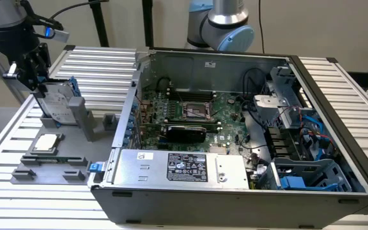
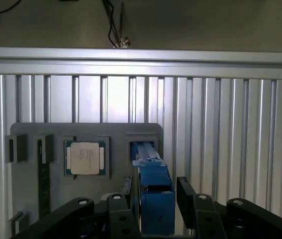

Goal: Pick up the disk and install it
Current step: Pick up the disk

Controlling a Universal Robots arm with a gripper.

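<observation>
One open computer case [image 1: 235, 120] took up most of the tabletop [image 1: 17, 211]; beside it, toward the far corner on the exterior view's left, the disk [image 1: 56, 103] stood on edge in a grey holder [image 1: 85, 122]. The tool [image 2: 155, 184] straddled its blue carrier [image 2: 155, 211], jaws slightly parted, gripping nothing. It looked stiff, weighty, shock-sensitive: best pinched across its flat faces.

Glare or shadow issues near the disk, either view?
Exterior view: even light on the disk, the gripper dark above it, the case shadowed inside toward the exterior view's right. Wrist view: a white glare patch on the table slats, the disk's blue carrier evenly lit, the background beyond the table dark.
</observation>
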